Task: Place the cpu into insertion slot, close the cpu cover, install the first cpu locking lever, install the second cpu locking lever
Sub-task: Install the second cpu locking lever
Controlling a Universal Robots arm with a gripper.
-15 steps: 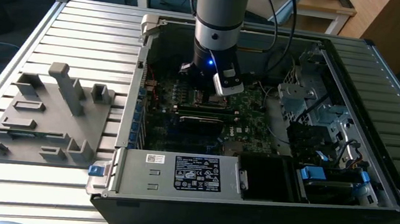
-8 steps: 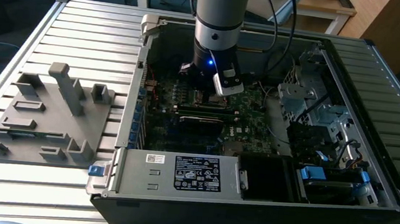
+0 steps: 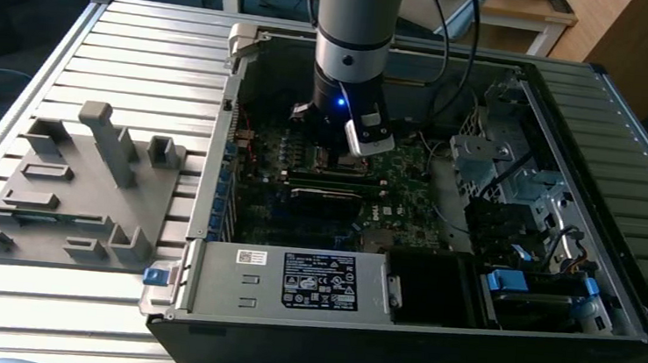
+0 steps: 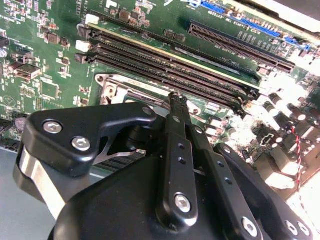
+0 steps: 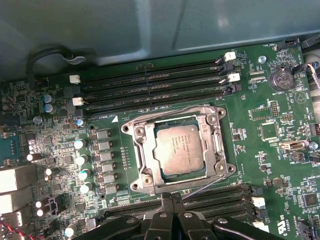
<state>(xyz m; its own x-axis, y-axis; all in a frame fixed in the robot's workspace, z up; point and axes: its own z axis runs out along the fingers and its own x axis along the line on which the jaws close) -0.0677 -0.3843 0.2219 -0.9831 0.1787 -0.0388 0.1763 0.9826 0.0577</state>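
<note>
Hovering claw (image 5: 167, 200), fingers together and empty, at the cover (image 5: 176, 150) edge nearest the memory slots (image 5: 150, 82); cpu (image 5: 179, 148) seated in slot, cover down.

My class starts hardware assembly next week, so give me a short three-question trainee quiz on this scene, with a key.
1. True or false: the cpu lies framed inside the window of the cpu cover.
2. In the exterior view, where does the grey fixture sit relative to the computer case? A) on the exterior view's left of it B) on the exterior view's right of it C) inside it
3. Fill in: in the first wrist view, the claw hangs over the green ____.

Key: 1 true; 2 A; 3 motherboard.
</note>
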